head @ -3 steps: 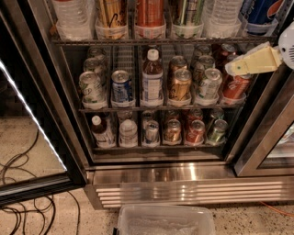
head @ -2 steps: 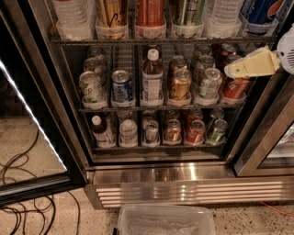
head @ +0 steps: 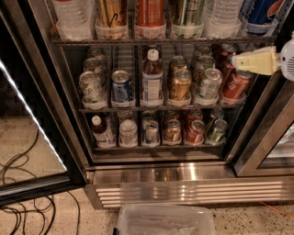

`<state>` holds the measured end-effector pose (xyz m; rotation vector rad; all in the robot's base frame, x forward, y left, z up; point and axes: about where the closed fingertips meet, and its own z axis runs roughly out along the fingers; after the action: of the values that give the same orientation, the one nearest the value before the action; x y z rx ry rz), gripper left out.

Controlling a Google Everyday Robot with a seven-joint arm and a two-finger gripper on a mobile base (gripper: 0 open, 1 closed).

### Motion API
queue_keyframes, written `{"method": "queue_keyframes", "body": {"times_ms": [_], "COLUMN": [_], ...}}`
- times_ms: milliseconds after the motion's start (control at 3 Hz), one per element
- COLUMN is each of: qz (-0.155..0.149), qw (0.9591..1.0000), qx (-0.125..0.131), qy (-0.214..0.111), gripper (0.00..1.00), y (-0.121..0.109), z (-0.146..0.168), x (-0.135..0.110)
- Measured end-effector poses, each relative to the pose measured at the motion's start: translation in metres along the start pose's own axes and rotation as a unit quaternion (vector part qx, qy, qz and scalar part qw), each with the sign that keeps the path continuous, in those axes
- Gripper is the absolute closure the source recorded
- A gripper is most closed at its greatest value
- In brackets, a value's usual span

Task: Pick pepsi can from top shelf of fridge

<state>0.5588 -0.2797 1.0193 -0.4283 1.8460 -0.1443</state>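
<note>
1. Camera view, gripper. My gripper (head: 239, 61) is hanging at the right edge of the open fridge (head: 183, 193) as a pale wedge pointing left. It is overlapping the red can (head: 236, 86) at the right end of the middle rack. Whether I am spread or closed cannot be told from here.
2. Camera view, change. Against the frames of the last second I am shifting a little; my tip is swinging up and slightly to the right. Every bottle and can is staying where it stood.
3. Camera view, target. The pepsi can (head: 259, 13) is standing at the far right of the top shelf (head: 138, 41), its deep-blue body cut off by the upper frame edge. It is sitting above my tip and slightly to its right, with the shelf's front rail running between us.
4. Camera view, meaning. I am judging the reach as not yet begun: I am still one rack too low and apart from the can. The next move is calling for a lift above the rail, then an advance toward the can.
5. Camera view, surroundings. A clear plastic bin (head: 165, 220) is lying on the floor below the grille.
</note>
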Motion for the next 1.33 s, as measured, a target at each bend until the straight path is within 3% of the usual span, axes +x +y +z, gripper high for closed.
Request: {"method": "queue_keyframes", "body": {"times_ms": [333,667,1333], "qz": [0.013,0.007,-0.009], "qw": [0.9992,0.9981,0.9937], "qx": [0.021,0.021,0.060], "qy": [-0.032,-0.058,-0.094], "gripper": [0.26,0.29,0.32], "y": [-0.008,-0.006,-0.032], "z": [0.000,0.009,0.011], "x": [-0.009,-0.026,-0.041]}}
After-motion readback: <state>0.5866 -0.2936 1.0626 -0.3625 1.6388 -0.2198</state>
